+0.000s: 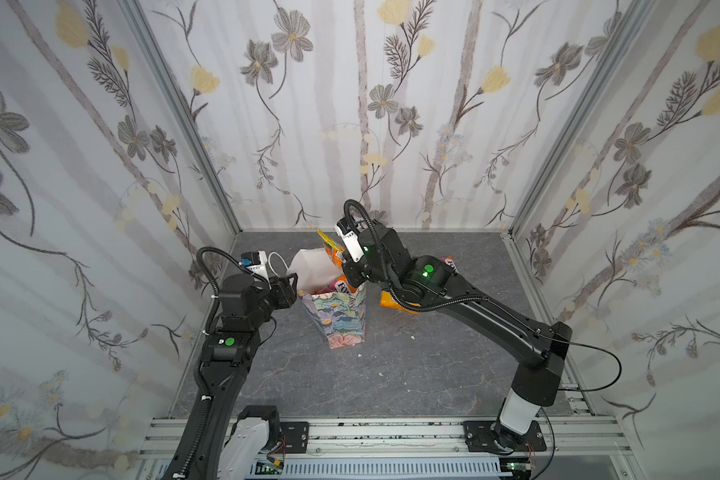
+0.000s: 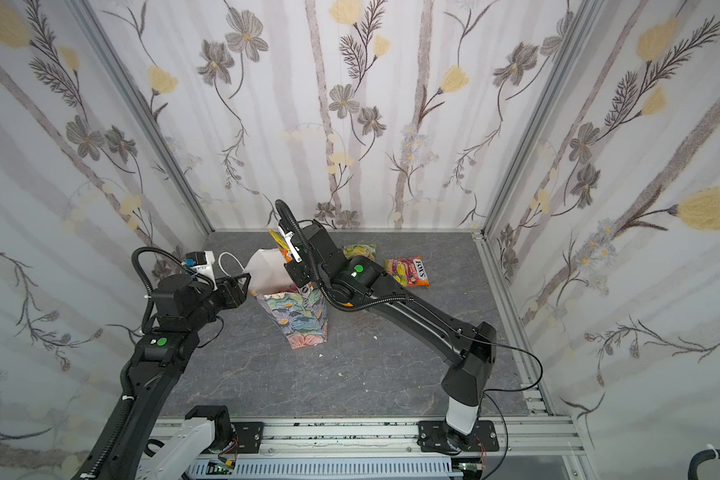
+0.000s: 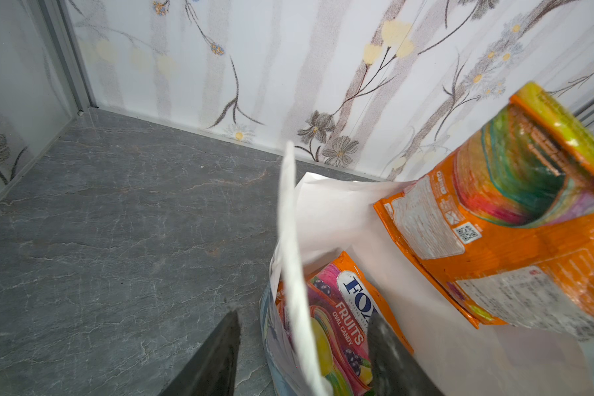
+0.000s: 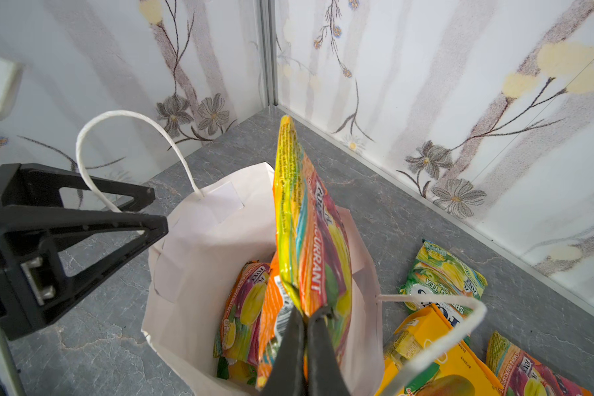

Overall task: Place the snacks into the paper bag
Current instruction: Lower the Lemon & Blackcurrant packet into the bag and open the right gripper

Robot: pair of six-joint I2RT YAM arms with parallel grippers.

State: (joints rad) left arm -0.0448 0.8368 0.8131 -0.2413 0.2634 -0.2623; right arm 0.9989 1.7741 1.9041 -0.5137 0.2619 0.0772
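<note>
Fox's blackcurrant candy packet (image 4: 309, 240) stands tall right over the paper bag's (image 4: 192, 260) open mouth; my right tool (image 4: 307, 317) pinches its bottom edge. My left tool (image 4: 158, 212) is spread, one finger each side of the bag's rim. I'd go straight down.

Both the matte-black left arm (image 1: 221, 374) and right arm (image 1: 495, 320) have a round green light (image 1: 428, 269), ribbed black cable hose (image 1: 416, 308) and a white base link (image 1: 518, 409). The left gripper (image 4: 160, 211) has hollow triangular black fingers.
</note>
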